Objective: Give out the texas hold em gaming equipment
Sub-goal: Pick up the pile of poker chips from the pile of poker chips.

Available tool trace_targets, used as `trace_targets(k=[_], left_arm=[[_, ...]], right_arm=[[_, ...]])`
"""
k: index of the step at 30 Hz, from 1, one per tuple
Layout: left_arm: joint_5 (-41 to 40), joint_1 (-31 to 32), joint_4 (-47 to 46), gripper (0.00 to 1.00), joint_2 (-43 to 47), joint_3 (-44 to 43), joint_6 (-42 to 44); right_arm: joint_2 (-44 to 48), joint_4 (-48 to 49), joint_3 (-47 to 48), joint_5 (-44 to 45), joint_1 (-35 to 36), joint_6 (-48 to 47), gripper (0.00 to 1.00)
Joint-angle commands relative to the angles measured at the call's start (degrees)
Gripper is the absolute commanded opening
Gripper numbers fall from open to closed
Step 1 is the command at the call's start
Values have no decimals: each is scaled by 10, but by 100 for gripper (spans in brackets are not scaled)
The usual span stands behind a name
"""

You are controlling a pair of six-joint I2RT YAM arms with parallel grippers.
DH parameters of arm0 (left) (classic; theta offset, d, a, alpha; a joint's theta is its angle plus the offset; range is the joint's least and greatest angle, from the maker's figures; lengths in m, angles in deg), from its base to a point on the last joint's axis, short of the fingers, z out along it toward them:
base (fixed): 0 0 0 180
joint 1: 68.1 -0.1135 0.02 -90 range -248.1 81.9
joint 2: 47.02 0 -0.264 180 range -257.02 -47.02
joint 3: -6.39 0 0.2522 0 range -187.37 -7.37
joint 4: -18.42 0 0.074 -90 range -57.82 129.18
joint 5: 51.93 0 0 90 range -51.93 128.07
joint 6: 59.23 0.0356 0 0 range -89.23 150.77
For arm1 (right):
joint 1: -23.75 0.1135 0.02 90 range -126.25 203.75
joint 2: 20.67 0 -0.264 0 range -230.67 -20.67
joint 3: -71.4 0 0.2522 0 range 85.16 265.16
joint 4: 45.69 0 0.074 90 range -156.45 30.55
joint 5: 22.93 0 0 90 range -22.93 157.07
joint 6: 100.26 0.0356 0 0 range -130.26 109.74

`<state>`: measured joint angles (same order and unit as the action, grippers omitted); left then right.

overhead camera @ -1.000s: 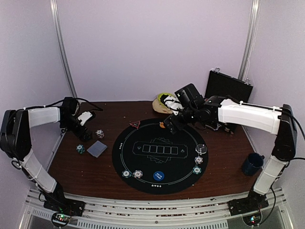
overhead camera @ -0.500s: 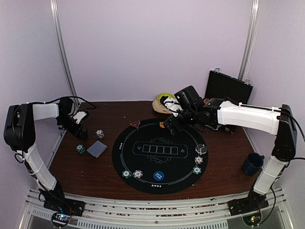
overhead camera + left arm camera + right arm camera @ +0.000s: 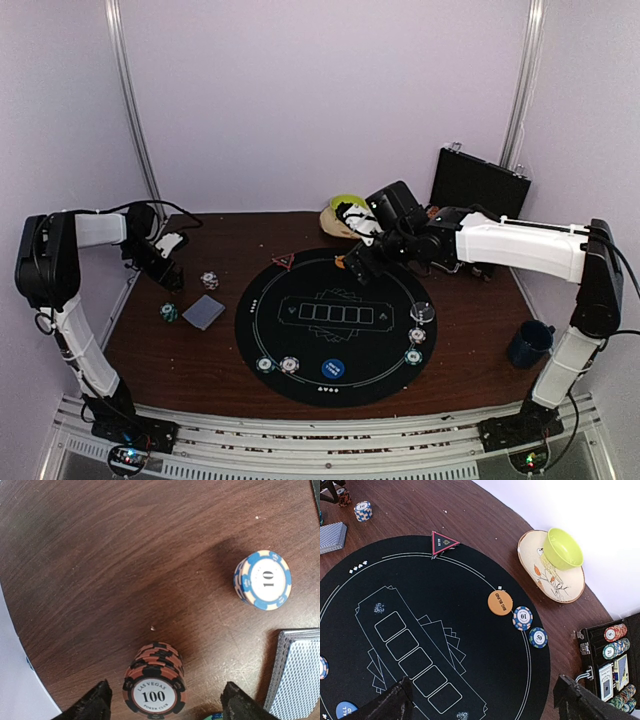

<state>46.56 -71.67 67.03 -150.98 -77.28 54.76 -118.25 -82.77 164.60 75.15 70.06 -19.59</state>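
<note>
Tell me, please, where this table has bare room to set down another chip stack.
Bare wood lies between the mat and the mug, and in the near-left corner, nearer than the card deck. The mat's middle is free. Crowded: its near rim, and beside the deck, with chip stacks.

Dark wood desk (image 3: 480, 330), and a round black poker mat (image 3: 380, 290) takes its centre. Off the mat's nine o'clock: a deck of cards (image 3: 203, 311), a small green chip (image 3: 169, 313) just beside it, a blue-and-white chip stack (image 3: 209, 280) and an orange-and-black chip stack (image 3: 154, 687) (marked 100). Twelve o'clock, a plate (image 3: 542, 572). Two o'clock, a black case (image 3: 478, 185); four o'clock, a dark blue mug (image 3: 528, 343).
</note>
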Motion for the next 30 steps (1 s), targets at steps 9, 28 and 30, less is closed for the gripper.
trace_targets(k=[9, 28, 30], left_arm=[[13, -10, 8, 66, -12, -14, -6], [14, -13, 14, 50, -16, -7, -6], [14, -13, 14, 48, -14, -6, -6]], right_arm=[[16, 12, -6, 20, 4, -5, 100], [17, 18, -8, 32, 8, -3, 100], [16, 18, -7, 32, 8, -3, 100]])
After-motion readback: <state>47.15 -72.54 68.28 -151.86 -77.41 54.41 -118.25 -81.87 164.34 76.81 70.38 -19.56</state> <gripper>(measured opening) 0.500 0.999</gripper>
